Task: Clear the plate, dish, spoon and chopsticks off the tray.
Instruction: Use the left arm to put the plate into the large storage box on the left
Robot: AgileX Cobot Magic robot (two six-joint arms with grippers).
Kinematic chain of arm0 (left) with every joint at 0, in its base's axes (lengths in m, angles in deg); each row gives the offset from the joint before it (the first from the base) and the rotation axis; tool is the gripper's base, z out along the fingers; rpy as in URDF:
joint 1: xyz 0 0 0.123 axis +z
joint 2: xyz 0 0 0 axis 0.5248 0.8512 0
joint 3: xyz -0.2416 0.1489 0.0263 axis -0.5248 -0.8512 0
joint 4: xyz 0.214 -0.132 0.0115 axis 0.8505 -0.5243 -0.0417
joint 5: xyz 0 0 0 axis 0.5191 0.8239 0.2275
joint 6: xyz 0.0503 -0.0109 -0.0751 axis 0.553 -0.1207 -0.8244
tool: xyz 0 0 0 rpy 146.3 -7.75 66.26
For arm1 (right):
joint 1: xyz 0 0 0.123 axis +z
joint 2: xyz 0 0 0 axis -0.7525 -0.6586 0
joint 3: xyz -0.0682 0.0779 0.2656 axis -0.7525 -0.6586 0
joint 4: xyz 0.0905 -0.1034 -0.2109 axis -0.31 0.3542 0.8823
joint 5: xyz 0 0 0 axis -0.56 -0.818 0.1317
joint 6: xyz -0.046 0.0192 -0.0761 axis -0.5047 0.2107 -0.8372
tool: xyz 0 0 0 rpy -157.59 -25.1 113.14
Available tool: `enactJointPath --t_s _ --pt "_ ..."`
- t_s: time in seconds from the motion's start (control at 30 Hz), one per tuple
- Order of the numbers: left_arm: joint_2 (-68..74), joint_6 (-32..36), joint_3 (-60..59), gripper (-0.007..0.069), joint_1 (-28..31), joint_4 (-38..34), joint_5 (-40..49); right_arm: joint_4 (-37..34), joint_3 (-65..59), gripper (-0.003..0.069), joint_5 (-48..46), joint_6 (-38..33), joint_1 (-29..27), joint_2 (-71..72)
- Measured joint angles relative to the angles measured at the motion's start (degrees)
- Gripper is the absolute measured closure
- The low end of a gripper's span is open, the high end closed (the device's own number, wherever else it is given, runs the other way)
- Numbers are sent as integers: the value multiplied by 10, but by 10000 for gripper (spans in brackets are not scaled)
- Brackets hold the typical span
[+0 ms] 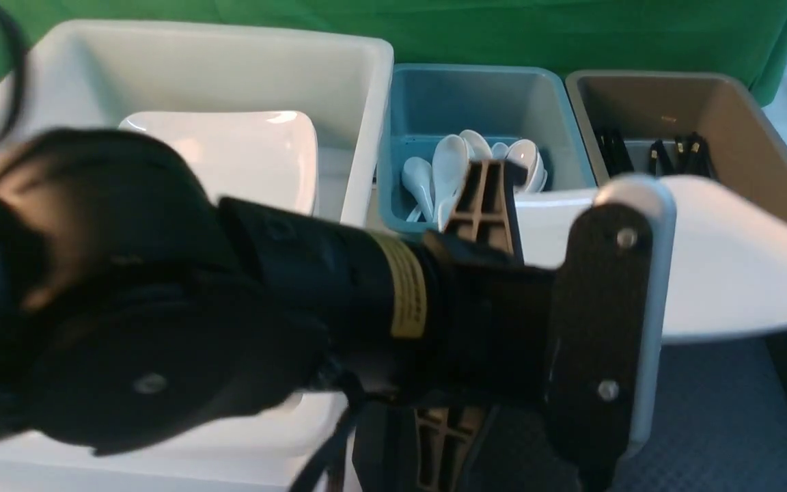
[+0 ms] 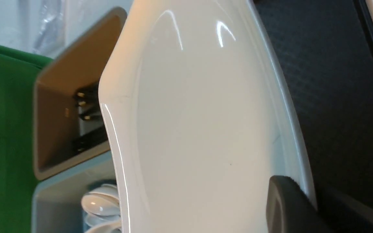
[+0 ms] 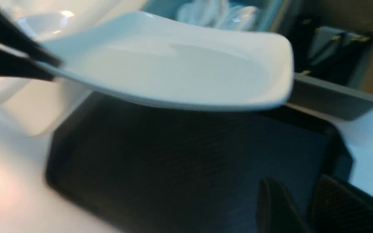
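Your left pincer point(image 2: 303, 202) is clamped on the rim of the large glossy white square plate point(image 1: 728, 266). In the left wrist view you see one dark grey finger point(image 2: 285, 207) pressed on the plate's upper face; the other finger is hidden under it. The plate hangs in the air, lifted clear of the large black rectangular plastic tray point(image 1: 714, 424) with its diamond-textured floor. It is over the tray's far part, on the side next to the bins, and its free edge reaches toward your right.

Just behind that pincer, on the black left arm point(image 1: 161, 307), a yellow label point(image 1: 407, 287) wraps round the wrist. Its print is too blurred for you to read.

Your right pincer point(image 3: 303, 210) hangs above the tray. Its two dark fingers stand a narrow gap apart with nothing between them.

Beyond the tray, three bins stand side by side on the white bench point(image 3: 372, 152):
- **Left:** the big white plastic bin point(image 1: 229, 68) holds another glossy white square piece of crockery point(image 1: 229, 154).
- **Middle:** the teal bin point(image 1: 475, 102) holds a heap of white soup spoons point(image 1: 448, 167).
- **Right:** the grey-brown bin point(image 1: 639, 109) holds black chopsticks point(image 1: 680, 154). You can make out small gold bands on them in the left wrist view.

A green cloth point(image 1: 503, 27) hangs behind all three bins.
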Motion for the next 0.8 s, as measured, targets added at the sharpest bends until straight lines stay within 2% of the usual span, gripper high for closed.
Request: enactJointPath --t_s 0.13,0.23,0.3,0.47,0.5,0.6,0.8 --pt "-24 -16 9 594 4 31 -8 44 6 472 -14 43 0 0" --pt "-36 -82 13 594 30 90 -9 50 10 592 -7 51 0 -2" --pt "-41 -127 14 594 64 137 0 50 11 621 2 54 0 -8" --pt "-42 -194 14 594 190 183 35 37 11 629 35 46 0 -50" --pt "-42 -194 14 594 190 183 35 37 11 629 35 46 0 -50" --pt "-26 -206 14 594 274 194 58 27 11 631 58 34 0 -86" --pt "40 -237 14 594 362 200 58 -13 11 629 95 6 0 -126"
